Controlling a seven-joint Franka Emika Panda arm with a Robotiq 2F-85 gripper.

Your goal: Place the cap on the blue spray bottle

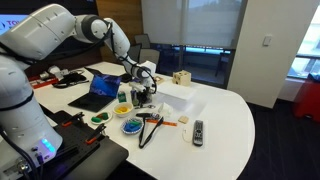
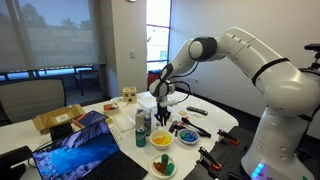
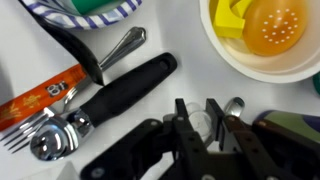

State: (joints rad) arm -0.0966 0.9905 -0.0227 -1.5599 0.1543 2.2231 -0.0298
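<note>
My gripper (image 3: 201, 124) is shut on a small clear cap (image 3: 200, 120) that sits between the two black fingers, low over the white table. The spray bottle (image 2: 141, 128), bluish with a white top, stands upright on the table; in that exterior view it is just beside my gripper (image 2: 162, 114), on the laptop side. It also shows in an exterior view (image 1: 134, 96), next to my gripper (image 1: 144, 93). A dark bluish shape at the right edge of the wrist view (image 3: 292, 128) may be its base.
A black-handled scoop (image 3: 110, 100), tongs and a fork lie close to the gripper. A white bowl with orange and yellow pieces (image 3: 262, 35) and a blue-rimmed bowl (image 1: 131, 127) stand nearby. An open laptop (image 2: 75, 150), a remote (image 1: 198, 131) and a wooden box (image 1: 181, 77) are on the table.
</note>
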